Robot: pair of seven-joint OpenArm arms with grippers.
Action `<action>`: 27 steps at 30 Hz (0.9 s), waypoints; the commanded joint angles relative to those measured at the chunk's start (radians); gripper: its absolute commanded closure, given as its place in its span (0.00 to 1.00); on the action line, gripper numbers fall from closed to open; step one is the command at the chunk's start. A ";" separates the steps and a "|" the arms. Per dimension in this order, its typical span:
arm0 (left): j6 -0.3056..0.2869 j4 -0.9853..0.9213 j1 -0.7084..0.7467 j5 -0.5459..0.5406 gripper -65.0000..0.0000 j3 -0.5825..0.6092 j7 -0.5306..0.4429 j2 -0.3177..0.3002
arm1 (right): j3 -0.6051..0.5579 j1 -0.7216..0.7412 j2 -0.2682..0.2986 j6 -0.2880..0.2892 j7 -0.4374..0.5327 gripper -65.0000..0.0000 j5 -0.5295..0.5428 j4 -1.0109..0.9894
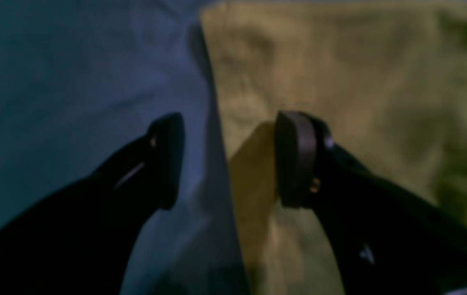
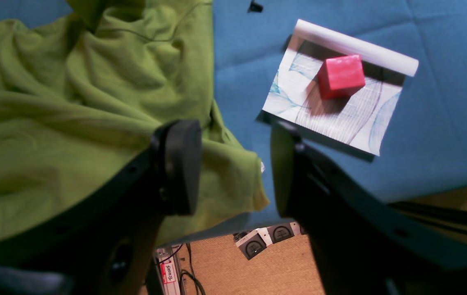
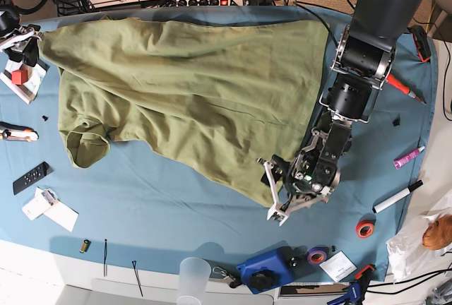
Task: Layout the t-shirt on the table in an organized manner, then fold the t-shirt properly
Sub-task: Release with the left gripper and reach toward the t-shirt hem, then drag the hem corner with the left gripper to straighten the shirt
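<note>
Your left gripper (image 1: 229, 159) is released, jaws straddling the t-shirt (image 3: 191, 86) hem on the table (image 3: 155, 199). Right gripper (image 2: 233, 172) is released too, over the shirt's far corner.

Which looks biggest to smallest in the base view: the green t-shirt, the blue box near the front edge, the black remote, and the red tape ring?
1. t-shirt, by far the largest.
2. blue box.
3. black remote.
4. red tape ring.

Open blue table (image 3: 176, 199) lies before the t-shirt (image 3: 191, 79); a red cube (image 2: 341, 76) and markers (image 3: 397, 196) crowd its ends.
</note>
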 commanded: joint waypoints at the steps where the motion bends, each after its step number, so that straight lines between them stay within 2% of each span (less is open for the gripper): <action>1: -0.016 -0.002 -0.032 -0.003 0.46 -0.005 0.003 0.004 | 0.008 0.000 0.019 0.002 0.018 0.57 0.018 0.015; 5: -0.035 -0.043 -0.032 -0.050 0.47 -0.005 0.005 0.004 | 0.008 0.000 0.019 0.002 0.018 0.57 0.020 0.015; 7: -0.086 -0.045 -0.032 -0.073 0.53 -0.005 0.011 0.004 | 0.008 0.000 0.019 0.002 0.021 0.57 0.020 0.015; 10: -0.151 -0.045 -0.032 -0.130 0.70 -0.005 0.014 0.007 | 0.008 0.000 0.019 0.002 0.027 0.57 0.020 0.015; 13: -0.153 -0.045 -0.032 -0.141 0.95 -0.005 0.004 0.018 | 0.008 0.000 0.019 0.002 0.031 0.57 0.020 0.015; 14: -0.153 -0.044 -0.032 -0.141 1.00 -0.005 -0.003 0.021 | 0.008 0.000 0.020 0.002 0.031 0.57 0.020 0.015; 17: -0.150 -0.044 -0.034 -0.117 1.00 -0.005 -0.018 0.023 | 0.008 0.005 0.020 0.003 0.032 0.57 0.019 0.015; 19: -0.110 -0.044 -0.036 -0.036 1.00 -0.005 -0.051 0.021 | 0.008 0.005 0.020 0.003 0.046 0.57 0.019 0.015; 22: 0.013 -0.044 -0.048 0.065 1.00 -0.005 -0.085 0.005 | 0.008 0.005 0.020 0.003 0.084 0.57 0.014 0.015; 27: 0.089 -0.044 -0.075 0.097 1.00 -0.010 -0.119 -0.061 | 0.008 0.024 0.020 0.003 0.088 0.57 0.009 0.015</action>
